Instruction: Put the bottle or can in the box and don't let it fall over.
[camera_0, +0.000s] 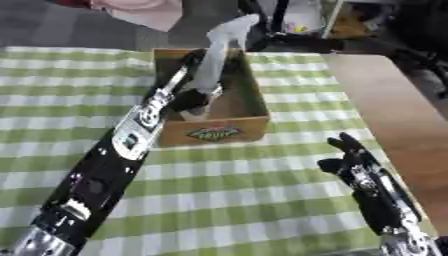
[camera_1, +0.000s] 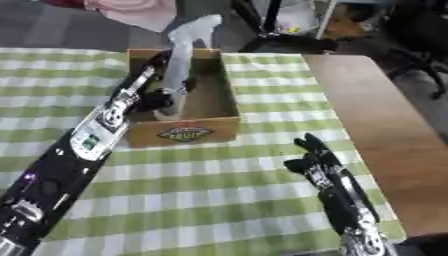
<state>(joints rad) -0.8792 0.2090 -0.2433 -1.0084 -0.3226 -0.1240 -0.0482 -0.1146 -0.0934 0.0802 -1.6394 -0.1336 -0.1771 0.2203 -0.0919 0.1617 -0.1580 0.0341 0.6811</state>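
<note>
A: Where was the spray bottle (camera_0: 213, 60)?

B: Standing about upright inside the cardboard box (camera_0: 229, 131), nozzle head poking above the far rim. Its base was hidden behind the front wall and the left hand (camera_0: 188, 100).

A: Left hand's grip?

B: Reached into the box at the bottle's lower part, dark fingers against it. Too blurred to see whether they wrapped it — couldn't tell.

A: Right hand?

B: The right hand (camera_1: 317, 162) hovered idle above the green checked tablecloth (camera_0: 262, 200) near the lower right, fingers straight and relaxed, holding nothing. Its forearm was cut off by the bottom edge.

A: Anything else?

B: Bare wooden tabletop (camera_1: 367, 115) showed right of the cloth.
</note>
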